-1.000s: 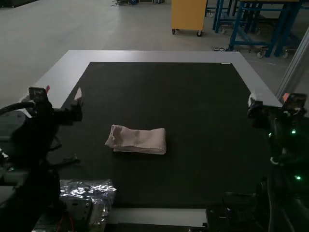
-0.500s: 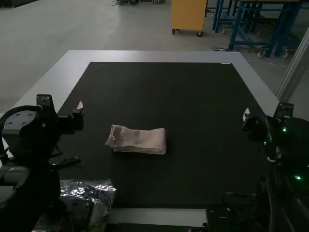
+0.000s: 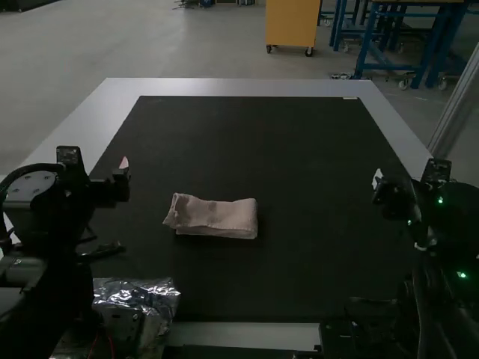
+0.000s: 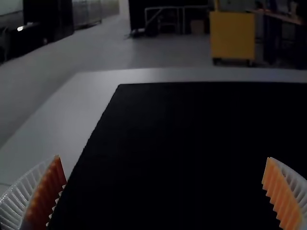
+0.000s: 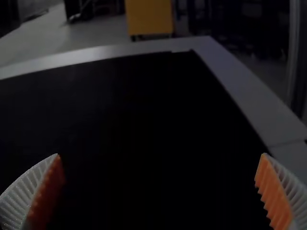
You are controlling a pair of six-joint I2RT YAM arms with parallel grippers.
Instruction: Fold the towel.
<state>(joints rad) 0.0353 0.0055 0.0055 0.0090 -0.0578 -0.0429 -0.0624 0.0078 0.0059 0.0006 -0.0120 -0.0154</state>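
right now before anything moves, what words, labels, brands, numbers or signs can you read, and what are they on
None that can be read.
Small pale strip at the far edge of the black mat: too small to read.
Towel: no lettering that I can make out.

Black arms [image 3: 56, 280] have white ribbed, orange-padded fingers [image 4: 21, 195].

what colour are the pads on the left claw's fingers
Orange, on white ribbed fingers; the left wrist view shows them best.
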